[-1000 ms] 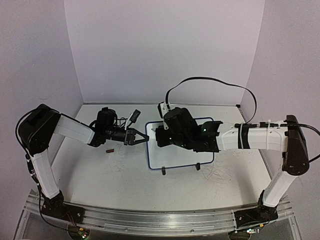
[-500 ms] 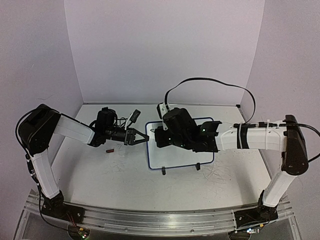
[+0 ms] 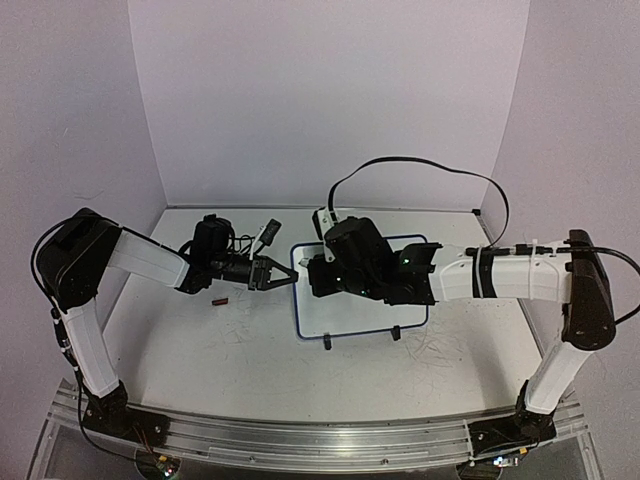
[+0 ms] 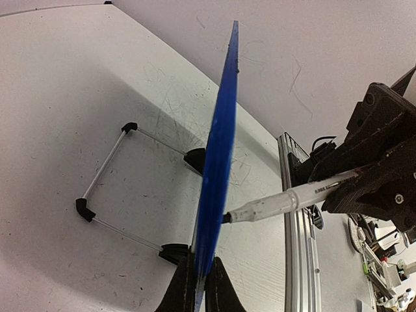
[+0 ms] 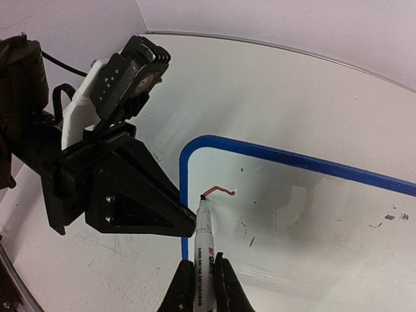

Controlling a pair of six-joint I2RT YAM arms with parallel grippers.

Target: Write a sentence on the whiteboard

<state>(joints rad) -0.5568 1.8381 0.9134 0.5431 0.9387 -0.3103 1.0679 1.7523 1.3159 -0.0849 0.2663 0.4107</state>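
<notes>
The whiteboard (image 3: 365, 310), white with a blue frame (image 5: 292, 159), lies near the table's middle and appears edge-on (image 4: 218, 162) in the left wrist view. My left gripper (image 3: 292, 278) (image 4: 200, 276) is shut on its left edge. My right gripper (image 3: 330, 268) (image 5: 203, 273) hovers over the board's upper left corner, shut on a white marker (image 5: 205, 250) (image 4: 286, 201). The marker tip touches the board surface. No words of the sentence show; only a short reddish curved stroke (image 5: 219, 190) runs from the tip.
A small red-brown cap (image 3: 220, 299) lies on the table left of the board. The board's black feet (image 4: 195, 159) and wire stand (image 4: 104, 175) stick out beneath it. Faint scribbles (image 3: 440, 350) mark the tabletop. A metal rail (image 3: 300, 440) runs along the near edge.
The right gripper with the marker has crept slightly to the left over the board. The left gripper keeps its hold on the board's edge.
</notes>
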